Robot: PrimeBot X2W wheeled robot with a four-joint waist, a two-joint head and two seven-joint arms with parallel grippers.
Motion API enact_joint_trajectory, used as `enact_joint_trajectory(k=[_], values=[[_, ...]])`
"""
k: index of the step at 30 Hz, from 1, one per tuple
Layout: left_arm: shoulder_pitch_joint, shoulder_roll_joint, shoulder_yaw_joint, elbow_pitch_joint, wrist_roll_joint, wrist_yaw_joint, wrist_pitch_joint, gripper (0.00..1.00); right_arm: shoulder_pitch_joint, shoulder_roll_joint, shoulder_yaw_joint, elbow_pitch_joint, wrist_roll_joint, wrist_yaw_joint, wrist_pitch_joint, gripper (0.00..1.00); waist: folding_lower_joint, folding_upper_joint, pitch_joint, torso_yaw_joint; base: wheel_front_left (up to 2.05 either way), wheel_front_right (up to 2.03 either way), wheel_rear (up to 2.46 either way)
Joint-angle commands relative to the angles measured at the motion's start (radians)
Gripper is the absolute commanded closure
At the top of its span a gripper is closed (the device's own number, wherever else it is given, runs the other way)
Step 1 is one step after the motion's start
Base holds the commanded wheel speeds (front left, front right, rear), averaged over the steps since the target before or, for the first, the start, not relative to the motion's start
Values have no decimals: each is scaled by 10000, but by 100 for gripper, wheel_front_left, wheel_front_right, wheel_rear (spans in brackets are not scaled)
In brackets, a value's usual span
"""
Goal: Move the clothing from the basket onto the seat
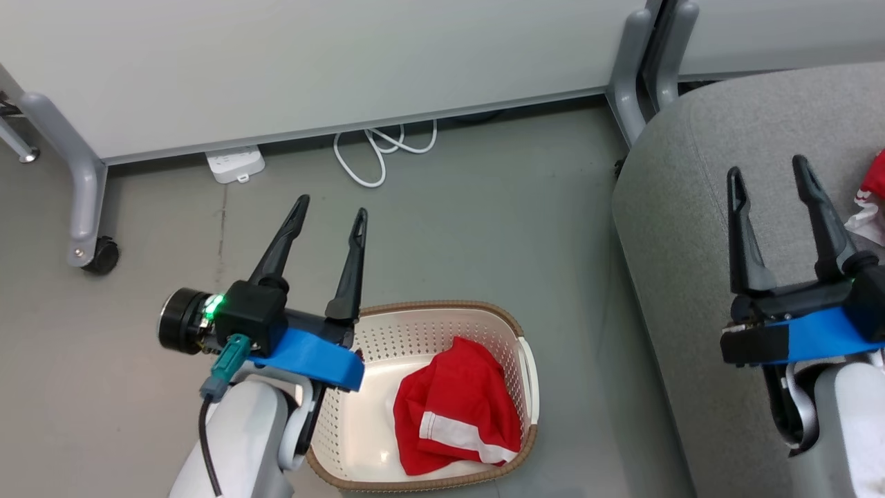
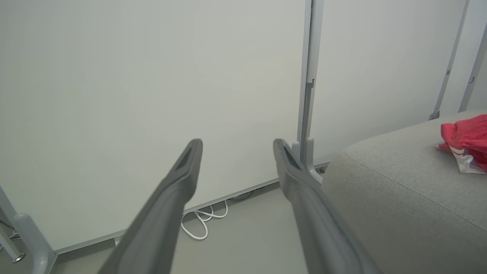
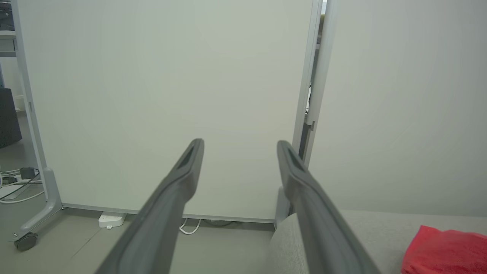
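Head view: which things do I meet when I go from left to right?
Black caster wheel → white power strip → cream perforated plastic basket, red white-striped garment inside → light grey fabric sofa → second red garment on it.

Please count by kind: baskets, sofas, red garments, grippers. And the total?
Baskets: 1, the basket
Sofas: 1, the sofa
Red garments: 2, one garment in the basket, other garment on the sofa
Grippers: 2, left gripper, right gripper, both open
Total: 6
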Motion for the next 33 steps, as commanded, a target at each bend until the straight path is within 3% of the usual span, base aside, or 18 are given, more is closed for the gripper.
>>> enact_joint_trajectory(k=[1, 13, 33], values=[[199, -17, 167, -75, 77, 32, -25, 0, 297, 87, 18, 40, -21, 1, -3, 0, 2, -1, -253, 196, 0, 0, 0], [1791, -285, 1818, -419, 483, -199, -25, 0, 1735, 573, -118, 180, -22, 1, -3, 0, 2, -1, -1133, 503, 0, 0, 0], [2661, -627, 2432, -149, 741, -580, -25, 0, 2948, 1033, -273, 453, 216, 1, -4, 0, 2, -1, -1584, 570, 0, 0, 0]])
